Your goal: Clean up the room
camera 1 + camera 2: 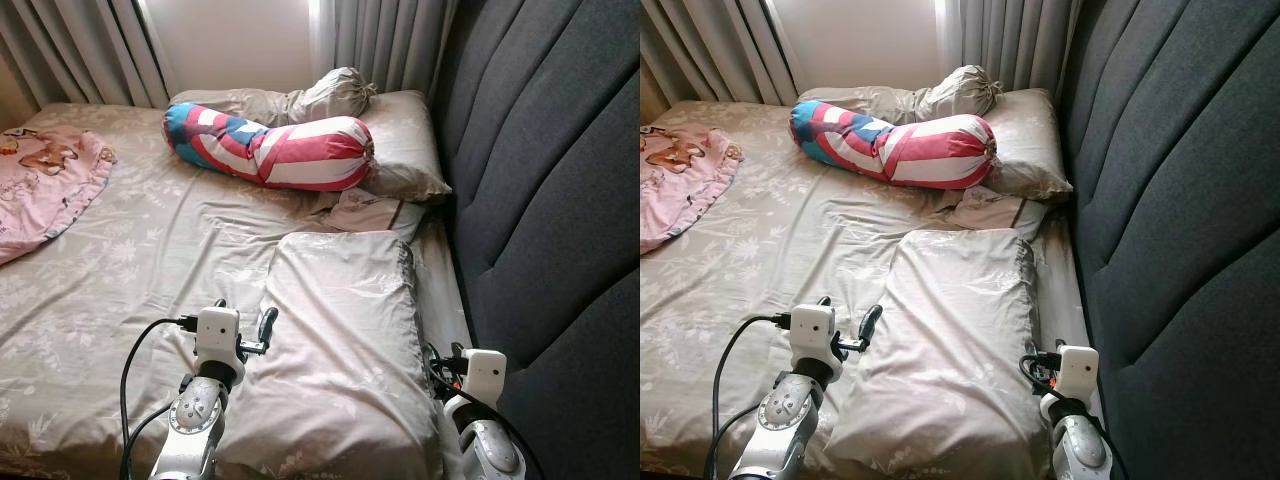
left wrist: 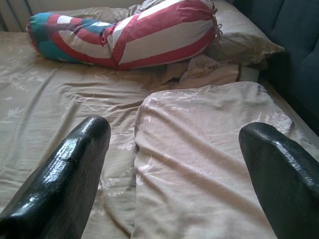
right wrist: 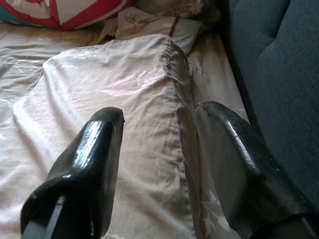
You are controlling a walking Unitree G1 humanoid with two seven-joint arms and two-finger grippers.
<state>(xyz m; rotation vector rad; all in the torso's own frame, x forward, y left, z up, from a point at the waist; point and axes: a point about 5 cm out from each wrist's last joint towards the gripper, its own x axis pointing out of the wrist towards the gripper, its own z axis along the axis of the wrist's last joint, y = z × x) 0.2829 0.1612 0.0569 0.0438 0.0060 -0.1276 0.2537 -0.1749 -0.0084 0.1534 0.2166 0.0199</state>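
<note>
Leftmost, a pink cartoon-print blanket [image 1: 45,185] lies crumpled at the far-left edge of the beige floral-sheeted bed [image 1: 130,270]. Next, a red, white and blue striped bolster [image 1: 270,148] rests across the head of the bed, leaning on a beige pillow [image 1: 400,150] by the curtains.

Task's thing, by my reading: flat beige floral pillow [image 1: 345,340], lying near the bed's right edge, just beside the dark grey padded headboard panel [image 1: 550,220]. Long axis runs away from the robot, toward the bolster; far short edge points at a small rumpled cloth [image 1: 365,212].

Left tool [image 1: 245,335] hovers at the pillow's near-left edge, fingers [image 2: 65,174] spread wide, nothing held. Right tool [image 3: 159,149] sits over the pillow's right seam, close to the headboard, fingers likewise parted and empty.

Judgement: pillow lies straight ahead between both tools; either could pinch its own side. Right arm looks marginally nearer the fabric.
</note>
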